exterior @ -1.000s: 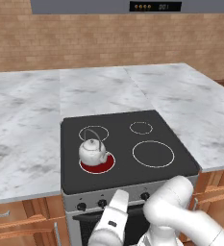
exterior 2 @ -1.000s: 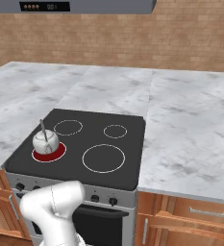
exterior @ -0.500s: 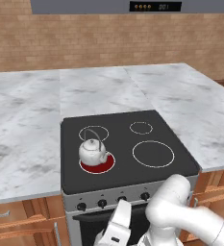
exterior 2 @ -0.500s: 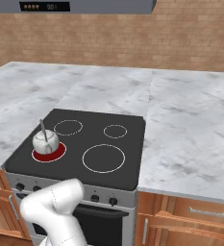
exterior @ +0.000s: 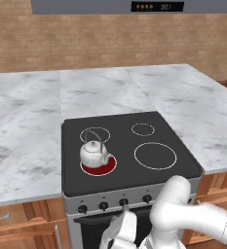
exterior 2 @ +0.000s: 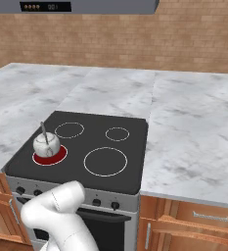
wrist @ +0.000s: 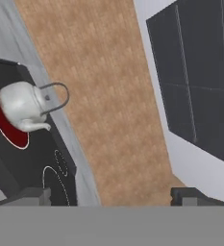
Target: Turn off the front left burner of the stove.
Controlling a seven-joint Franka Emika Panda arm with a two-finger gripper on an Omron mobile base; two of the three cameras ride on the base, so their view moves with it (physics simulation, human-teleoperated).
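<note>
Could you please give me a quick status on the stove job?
Gripper low before the stove knobs, open. Front left burner glowing red, kettle on it. Nothing blocking the knobs.

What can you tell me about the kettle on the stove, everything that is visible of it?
The kettle is small, round and white, with a glossy look, a short spout and a thin dark wire handle arching upright over its lid. It stands upright on the front left burner, whose centre glows solid red, on the black glass stove. Nothing else touches it.

A grey marbled bench (exterior: pixel 27 126) surrounds the stove (exterior: pixel 129 160); a white kettle (exterior: pixel 94 153) sits on its red-glowing front left burner (exterior: pixel 103 168).
</note>
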